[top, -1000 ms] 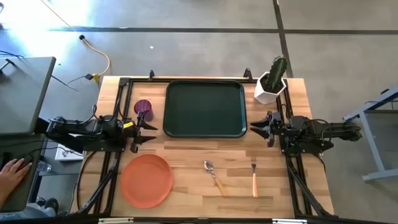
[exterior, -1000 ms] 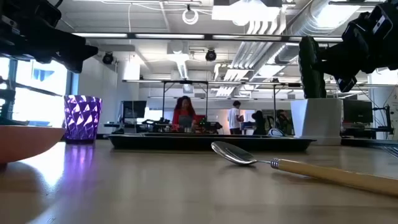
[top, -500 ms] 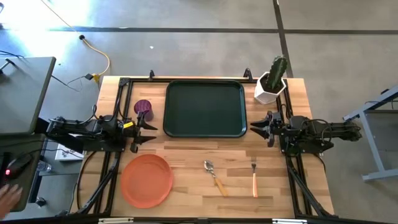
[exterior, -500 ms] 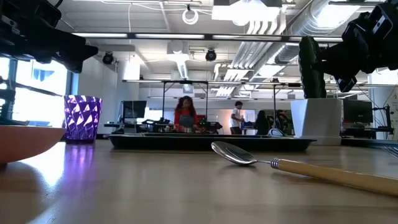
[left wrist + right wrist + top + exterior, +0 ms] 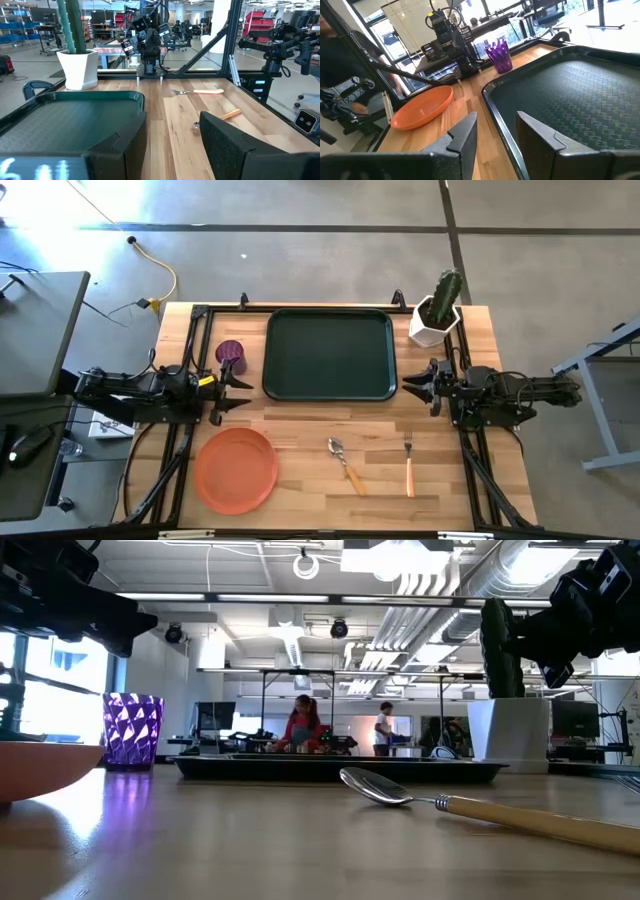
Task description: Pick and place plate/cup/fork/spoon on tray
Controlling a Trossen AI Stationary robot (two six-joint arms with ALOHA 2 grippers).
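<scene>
1. Table point(image 5: 300, 430): a bare wooden top carrying every item, with an arm parked at each side edge.
2. Tray point(image 5: 330, 354): dark green and empty, set at the far middle between the two arms, so either can reach it; nothing has been placed on it yet.
3. Plate point(image 5: 236, 469): orange, flat on the near left of the table, closest to the left arm.
4. Left gripper point(image 5: 238, 392): hovers between cup and plate, fingers point(image 5: 235, 145) spread apart, grasping nothing.
5. Right gripper point(image 5: 412, 385): hovers just beside the tray's right rim, fingers point(image 5: 462, 137) parted and empty.
6. Cactus pot point(image 5: 434, 320): white, at the far right corner; not a task item.
7. Cup point(image 5: 230, 355): purple, upright just left of the tray.
8. Spoon point(image 5: 346, 463) and fork point(image 5: 408, 467): lying apart, near of the tray, handles toward the near edge.
</scene>
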